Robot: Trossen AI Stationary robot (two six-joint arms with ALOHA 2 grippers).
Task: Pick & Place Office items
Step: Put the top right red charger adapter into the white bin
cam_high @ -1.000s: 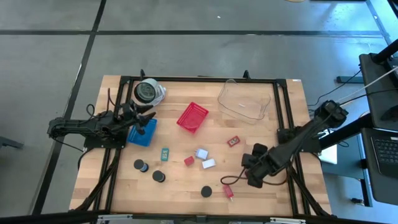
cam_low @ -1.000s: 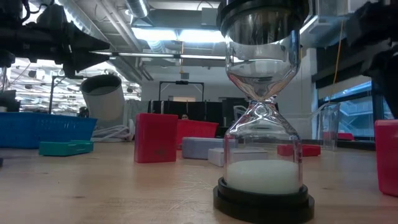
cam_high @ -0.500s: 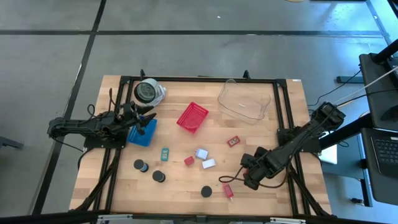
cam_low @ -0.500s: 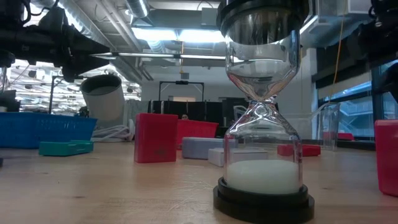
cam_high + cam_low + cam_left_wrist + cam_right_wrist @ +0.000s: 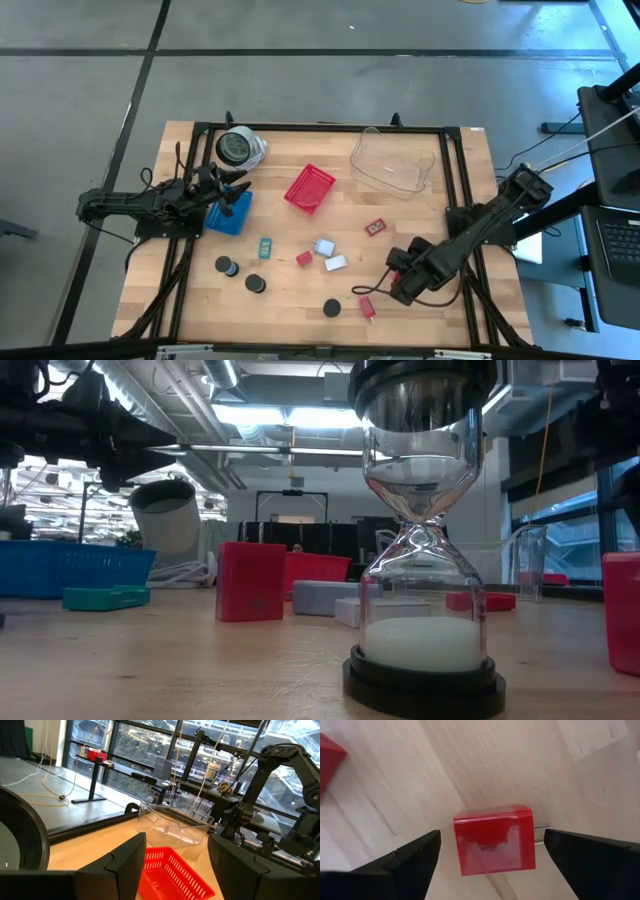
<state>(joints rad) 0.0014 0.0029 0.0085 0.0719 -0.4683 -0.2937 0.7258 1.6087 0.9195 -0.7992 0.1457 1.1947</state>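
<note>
My right gripper (image 5: 403,270) hangs open, pointing down, over a small red block (image 5: 367,307) near the table's front edge. In the right wrist view its fingers (image 5: 410,860) stand on either side of the block (image 5: 494,840) without touching it. The other office items lie on the wood: black discs (image 5: 225,265) (image 5: 255,283) (image 5: 331,308), a teal piece (image 5: 264,245), another red block (image 5: 304,258) and pale rectangles (image 5: 323,246) (image 5: 335,263). My left gripper (image 5: 238,195) waits open, pointing level, above the blue tray (image 5: 228,218), with nothing between its fingers (image 5: 130,855).
A red mesh basket (image 5: 309,187) sits mid-table and a clear plastic tub (image 5: 392,163) at the back right. A round grey-white roll (image 5: 238,148) stands at the back left. In the low view one black disc shows as an hourglass (image 5: 420,560).
My right gripper has rolled about its own axis above the small red block, staying open. The left arm has kept still.
</note>
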